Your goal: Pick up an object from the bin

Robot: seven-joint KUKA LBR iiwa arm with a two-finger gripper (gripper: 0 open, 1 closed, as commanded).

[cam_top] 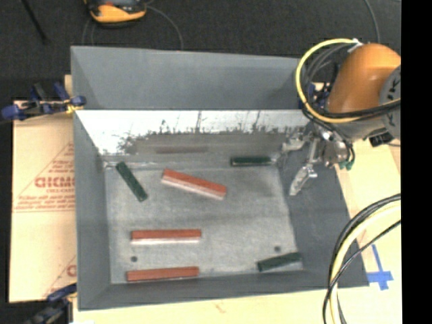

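I see a grey metal bin, its far wall pale with dark specks. Brick-red flat bars lie left and near; dark green short bars lie far, left and near right. On the wrist are an orange dome cover and yellow cables.

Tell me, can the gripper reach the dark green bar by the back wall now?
Probably yes: the gripper hangs close beside the dark green bar, and nothing lies between them.

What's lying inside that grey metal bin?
Three red-brown bars and three dark green bars lie apart on the bin floor. The gripper hangs by the right wall; the arm covers the far right corner.
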